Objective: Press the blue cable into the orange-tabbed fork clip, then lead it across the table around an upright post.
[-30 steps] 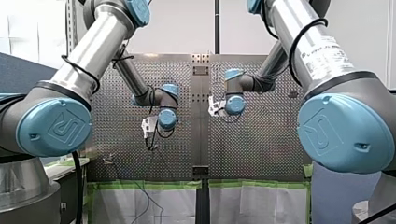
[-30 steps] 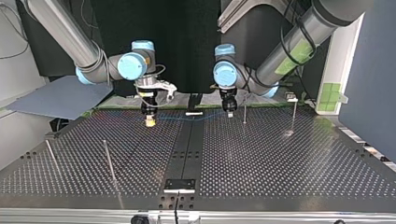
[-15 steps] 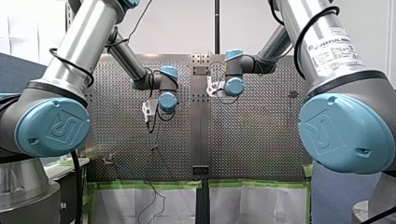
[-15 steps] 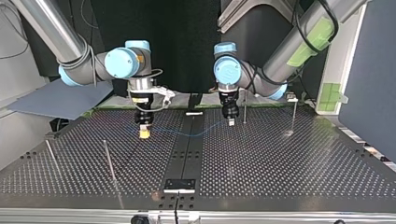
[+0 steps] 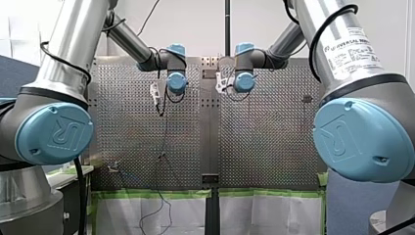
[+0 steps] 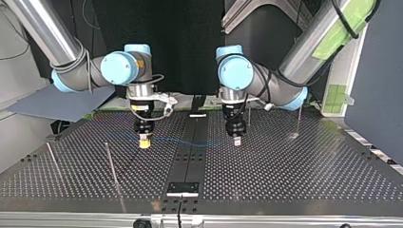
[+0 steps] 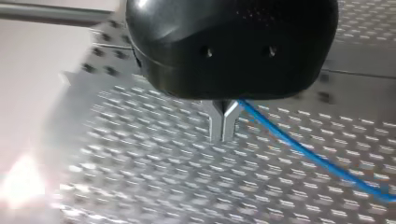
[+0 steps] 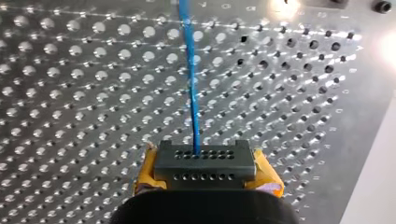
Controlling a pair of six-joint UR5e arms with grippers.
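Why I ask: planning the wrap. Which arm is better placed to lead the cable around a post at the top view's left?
My right, likely: my right gripper grips the blue cable closest to that upright post; my left gripper sits across the centre strip.

blue cable [image 7: 308, 154] cut off by L-wrist edge, table [image 7: 140, 186] blurred

two arms [image 6: 71, 76] [image 6: 294, 61], two end effectors [image 6: 144, 141] [image 6: 236, 139], one blue cable [image 8: 191, 84], one perforated table [image 6: 285, 175]
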